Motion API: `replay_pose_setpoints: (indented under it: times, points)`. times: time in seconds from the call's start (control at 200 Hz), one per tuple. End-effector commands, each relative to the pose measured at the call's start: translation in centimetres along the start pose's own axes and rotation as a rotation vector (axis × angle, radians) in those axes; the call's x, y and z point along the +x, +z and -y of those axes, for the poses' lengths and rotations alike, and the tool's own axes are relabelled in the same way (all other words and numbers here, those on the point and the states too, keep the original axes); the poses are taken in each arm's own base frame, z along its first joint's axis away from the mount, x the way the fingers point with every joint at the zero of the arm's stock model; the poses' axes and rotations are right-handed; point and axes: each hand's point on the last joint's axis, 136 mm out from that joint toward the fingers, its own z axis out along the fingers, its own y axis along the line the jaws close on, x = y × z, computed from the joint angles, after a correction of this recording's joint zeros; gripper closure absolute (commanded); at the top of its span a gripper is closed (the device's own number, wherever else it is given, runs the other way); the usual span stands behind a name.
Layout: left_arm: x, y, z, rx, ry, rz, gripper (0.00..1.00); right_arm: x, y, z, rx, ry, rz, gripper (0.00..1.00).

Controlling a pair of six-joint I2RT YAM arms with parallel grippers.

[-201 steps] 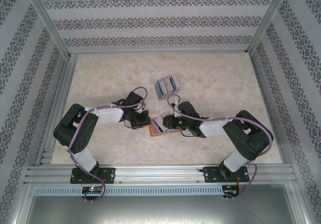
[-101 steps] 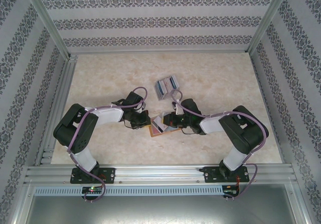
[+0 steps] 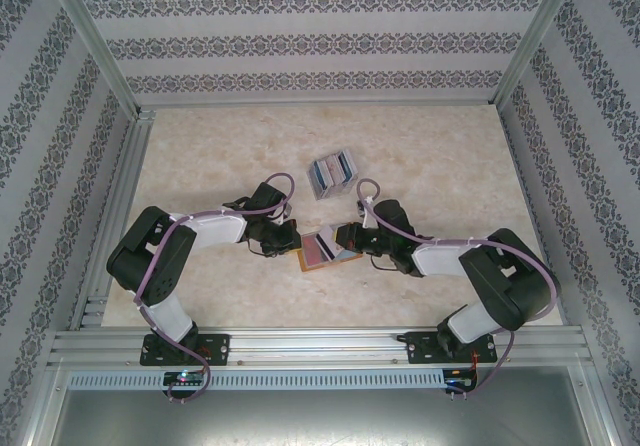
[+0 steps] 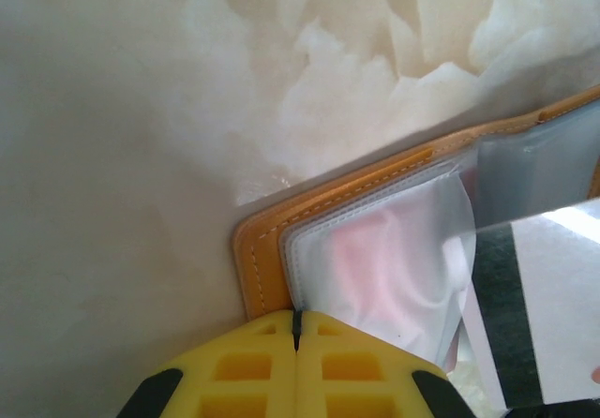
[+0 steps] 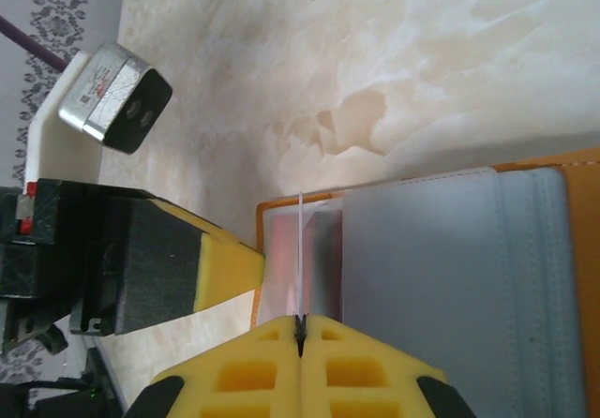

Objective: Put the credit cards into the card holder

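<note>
Right gripper [image 5: 300, 343]: yellow fingers pressed together on a thin sheet seen edge-on, standing up from the seam between them.
What it grips: from the left wrist view the sheet reads as the striped card [image 4: 544, 287], pale with one dark band down its face, reaching over the open holder; I am not certain of this.
Left gripper [image 4: 295, 348]: clenched, fingers meeting with no gap, tips at the holder's left edge; whether anything is pinched there cannot be told.
Card holder [image 4: 258, 259]: lies open on the table between the two grippers, with an orange-brown rim and pale stitching.
Clear sleeve [image 4: 431, 202]: frosted plastic leaf inside the holder, with a pink card [image 4: 361, 249] showing through it.
Grey leaf [image 5: 441, 277]: smooth grey pocket with stitched edges, just beside the sleeve.
Stack of cards [image 3: 332, 173]: grey, blue and pinkish, fanned slightly, near the holder on its far side and apart from it.
Writing: a metal block [image 5: 112, 95] on the left wrist carries a small printed label, too blurred to read; no card print is legible.
Table [image 3: 220, 156]: pale, marbled.
</note>
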Motion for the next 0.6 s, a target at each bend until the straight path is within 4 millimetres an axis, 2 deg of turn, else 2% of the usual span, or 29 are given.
replay_pose_setpoints:
  times: [0.0, 0.345, 0.595]
  points:
    - [1.5, 1.5, -2.8, -0.115, -0.037, -0.042, 0.97, -0.5, 0.4, 0.3, 0.037, -0.013, 0.064, 1.0]
    - [1.5, 1.5, -2.6, -0.113, -0.033, -0.042, 0.97, -1.1, 0.5, 2.4, 0.125, -0.107, 0.157, 1.0]
    - [1.5, 1.5, -2.7, -0.114, -0.034, -0.043, 0.97, -1.0, 1.8, 2.4, 0.098, -0.131, 0.137, 1.0]
